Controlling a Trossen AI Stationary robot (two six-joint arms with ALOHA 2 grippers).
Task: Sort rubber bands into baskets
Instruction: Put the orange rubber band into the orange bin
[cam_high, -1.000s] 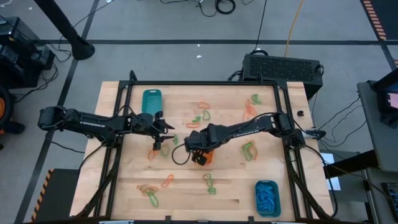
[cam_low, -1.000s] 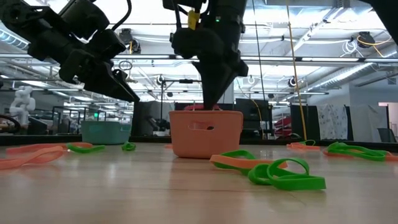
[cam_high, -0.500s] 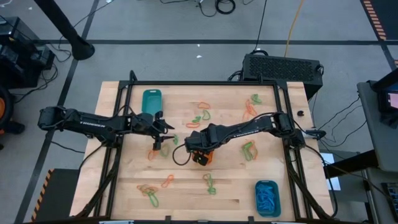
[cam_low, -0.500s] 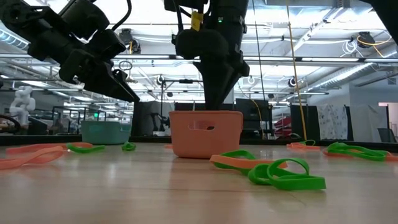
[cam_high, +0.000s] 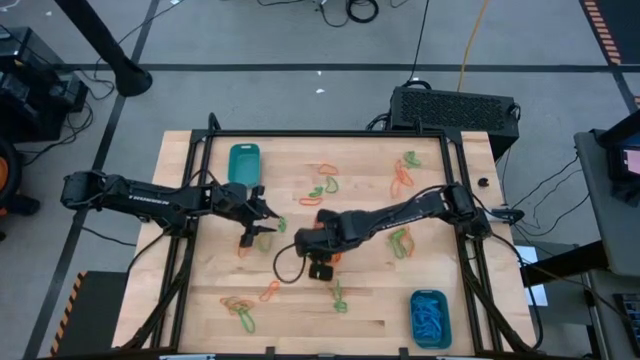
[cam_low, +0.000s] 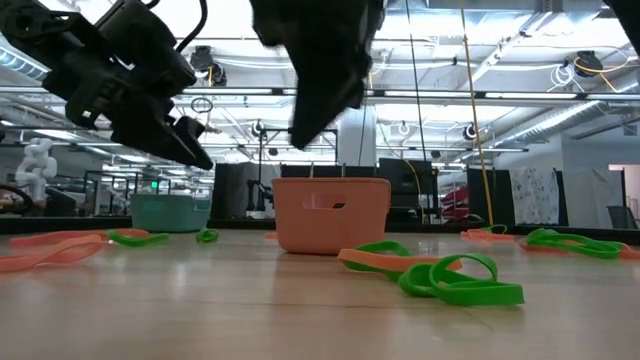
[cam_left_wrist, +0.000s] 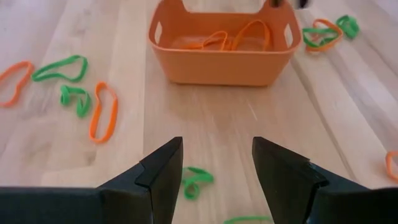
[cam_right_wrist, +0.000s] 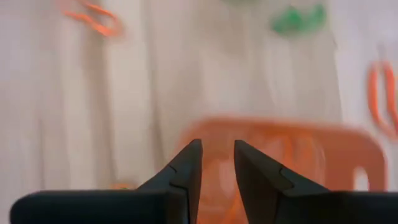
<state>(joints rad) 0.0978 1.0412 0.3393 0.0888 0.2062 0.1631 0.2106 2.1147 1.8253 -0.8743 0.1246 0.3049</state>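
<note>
The orange basket (cam_left_wrist: 221, 46) stands at the table's middle with orange rubber bands (cam_left_wrist: 231, 40) lying in it; in the high view my right arm covers most of it (cam_high: 333, 258). My right gripper (cam_right_wrist: 217, 146) hangs open and empty above the basket's near side (cam_low: 305, 130). My left gripper (cam_left_wrist: 216, 149) hovers open and empty to the basket's left (cam_high: 262, 215), over a green band (cam_left_wrist: 196, 180). More orange and green bands (cam_high: 325, 185) lie loose on the table. One teal basket (cam_high: 243, 163) sits far left, another (cam_high: 430, 318) near right, holding blue bands.
Loose bands lie in clusters at the far right (cam_high: 400, 175), right of centre (cam_high: 400, 240), near centre (cam_high: 338, 293) and near left (cam_high: 240, 310). In the low view an orange and green tangle (cam_low: 440, 275) lies in front of the basket. A black frame (cam_high: 330, 132) borders the table.
My right gripper has risen out of the orange basket and swung toward the table's near edge, rolling as it went. The basket has stayed in place. My left gripper has stayed where it was, tipping only a little.
</note>
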